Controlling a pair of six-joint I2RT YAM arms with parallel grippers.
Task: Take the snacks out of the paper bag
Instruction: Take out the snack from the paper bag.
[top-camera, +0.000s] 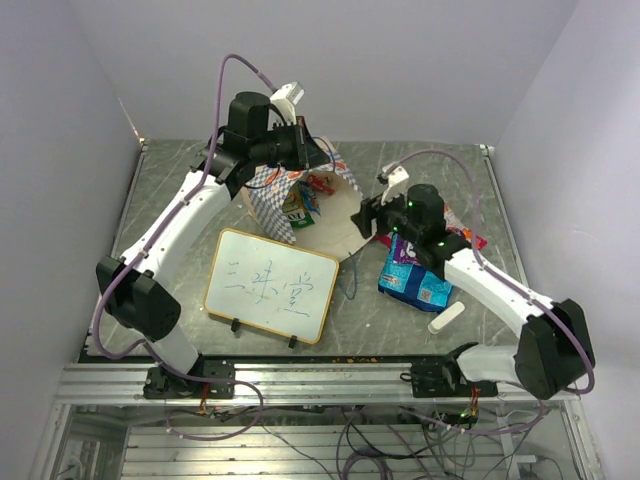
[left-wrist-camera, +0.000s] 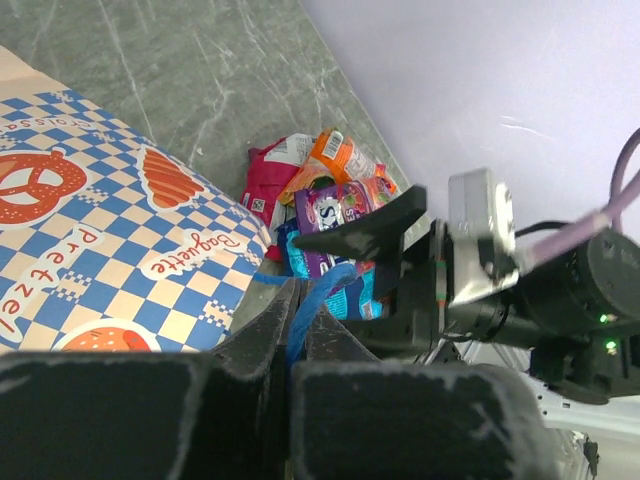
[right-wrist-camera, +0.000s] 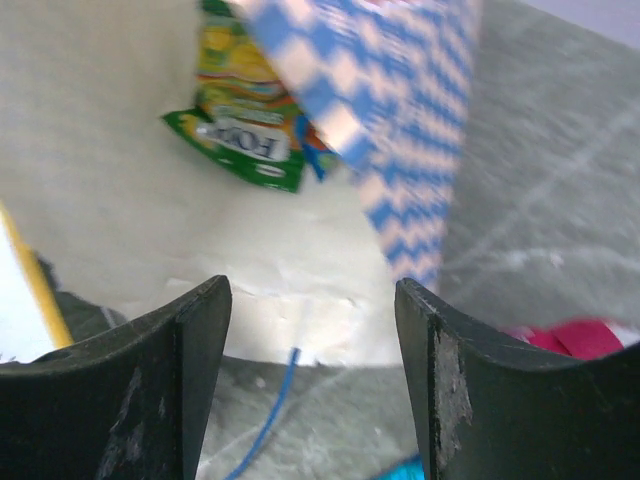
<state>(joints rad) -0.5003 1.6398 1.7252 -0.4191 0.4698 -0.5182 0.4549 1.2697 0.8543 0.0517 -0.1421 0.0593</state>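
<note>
The tall tan paper bag with a blue-white chequered band (top-camera: 335, 230) lies on its side on the grey marbled bench (top-camera: 180, 170), with its mouth gaping toward the right arm. The left pincer (left-wrist-camera: 298, 300) is pressed together on the bag's thin blue cord handle (left-wrist-camera: 325, 285), which looks enough to keep the light paper from sliding. The right pincer (right-wrist-camera: 310, 290) hangs spread at the bag's lip, holding nothing. A shiny green packet (right-wrist-camera: 240, 140) lies deep inside on the pale inner wall, and a red snack packet (top-camera: 322, 184) sits near it. A blue-teal packet with purple (top-camera: 412, 280) and a red-white-orange packet (left-wrist-camera: 300, 165) already rest on the bench beside the right arm, outside the bag. A framed whiteboard (top-camera: 270, 285) sits just in front of the bag. The green packet is probably very light, soft and crinkly, with a slick film that could slip out of a shallow pinch. Its crimped end seam or a corner looks like the firmest place to take hold. It lies flat against the paper, so a careless close may catch the bag wall as well. The bag itself is thin and easily crushed or dragged. The red snack packet is too flat to roll away from the fingers.
</note>
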